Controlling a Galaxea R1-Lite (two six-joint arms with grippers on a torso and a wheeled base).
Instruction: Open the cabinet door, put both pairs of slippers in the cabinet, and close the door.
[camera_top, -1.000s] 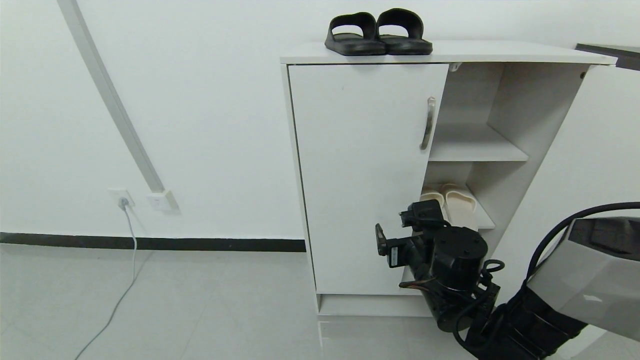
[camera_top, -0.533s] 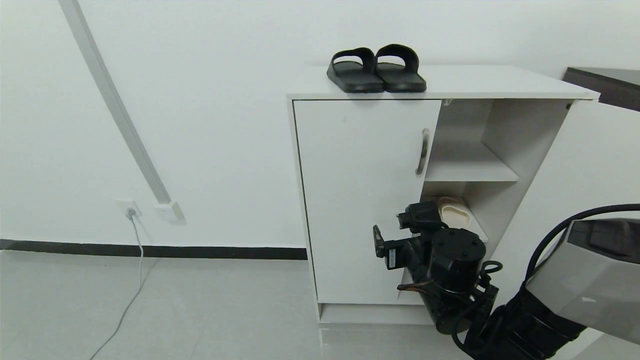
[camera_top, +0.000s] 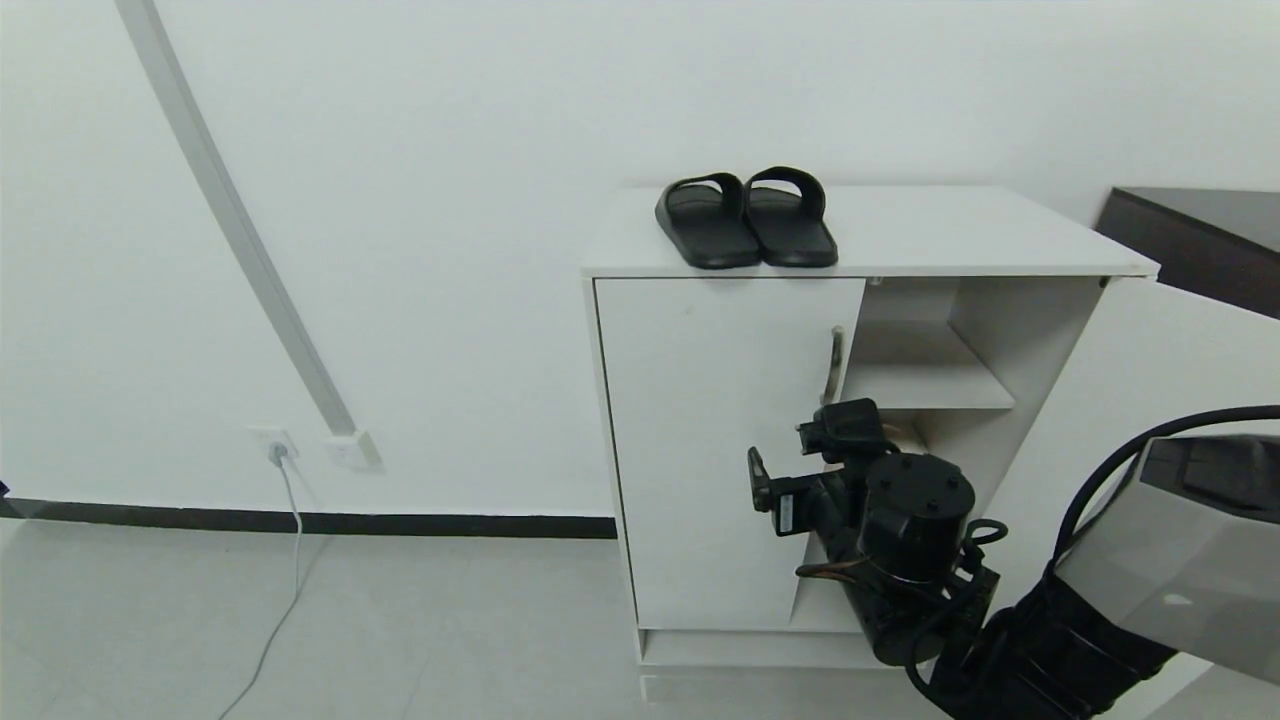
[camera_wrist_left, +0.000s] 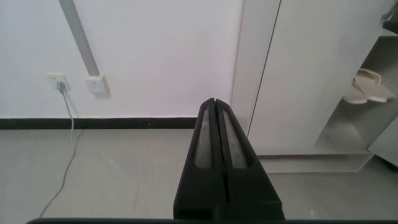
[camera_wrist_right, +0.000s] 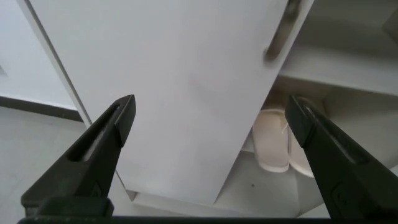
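Here, black slippers (camera_top: 746, 217) atop cabinet (camera_top: 950, 230), beige slippers (camera_wrist_right: 273, 146) inside

No legible text.
On cabinet (camera_top: 720, 450), black slippers (camera_top: 745, 220), wall socket (camera_top: 272, 445): no print, labels or nos. readable.

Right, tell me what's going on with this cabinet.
The white two-door cabinet has its right door open. A beige pair of slippers sits on a lower shelf inside; the black slide slippers sit on top. The right gripper hovers open and empty before the closed left door; the left gripper is shut.
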